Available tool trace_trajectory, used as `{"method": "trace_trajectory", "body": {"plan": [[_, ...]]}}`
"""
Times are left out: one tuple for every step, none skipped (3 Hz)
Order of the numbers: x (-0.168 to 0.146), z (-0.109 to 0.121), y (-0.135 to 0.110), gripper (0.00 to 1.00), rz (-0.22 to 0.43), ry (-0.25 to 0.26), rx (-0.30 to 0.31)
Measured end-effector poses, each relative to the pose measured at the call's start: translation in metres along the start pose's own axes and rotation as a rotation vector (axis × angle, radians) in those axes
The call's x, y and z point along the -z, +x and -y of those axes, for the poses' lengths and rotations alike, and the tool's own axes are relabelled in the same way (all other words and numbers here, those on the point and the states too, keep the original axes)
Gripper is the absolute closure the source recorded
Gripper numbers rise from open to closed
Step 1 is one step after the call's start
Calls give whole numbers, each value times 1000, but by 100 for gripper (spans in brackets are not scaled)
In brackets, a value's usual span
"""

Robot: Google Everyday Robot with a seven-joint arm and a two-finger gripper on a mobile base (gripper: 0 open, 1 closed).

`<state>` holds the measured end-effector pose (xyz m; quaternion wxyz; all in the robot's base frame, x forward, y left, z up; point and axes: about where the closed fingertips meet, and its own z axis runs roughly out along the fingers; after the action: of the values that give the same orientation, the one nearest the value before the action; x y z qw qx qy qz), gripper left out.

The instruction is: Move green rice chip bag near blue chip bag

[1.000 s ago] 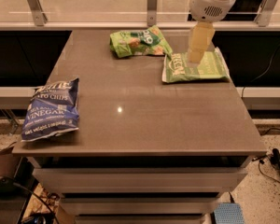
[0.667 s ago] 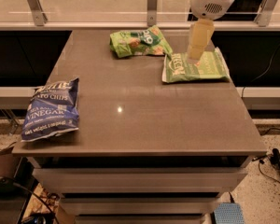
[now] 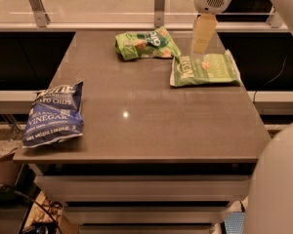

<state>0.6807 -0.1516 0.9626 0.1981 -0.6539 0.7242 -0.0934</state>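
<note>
The green rice chip bag (image 3: 145,44) lies crumpled at the back middle of the table, bright lime green with chip pictures. The blue chip bag (image 3: 53,113) lies flat at the table's left edge, far from it. My gripper (image 3: 200,48) hangs from the white wrist at the back right. It is just right of the green rice chip bag, over the far left corner of a flat pale green bag (image 3: 205,68), and holds nothing that I can see.
The grey table (image 3: 151,126) has drawers under its front edge. A metal railing (image 3: 159,4) runs behind it. A blurred white part of my arm (image 3: 278,184) fills the lower right corner, with another part at the upper right.
My gripper has moved back a little and shifted slightly left, off the pale green bag. A white part of my arm has come into the lower right. The bags have not moved.
</note>
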Motion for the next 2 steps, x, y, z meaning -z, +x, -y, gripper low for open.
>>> {"method": "trace_trajectory", "body": {"plan": [[-21, 13, -13, 0, 30, -27, 27], [-40, 22, -27, 0, 60, -47, 54]]}}
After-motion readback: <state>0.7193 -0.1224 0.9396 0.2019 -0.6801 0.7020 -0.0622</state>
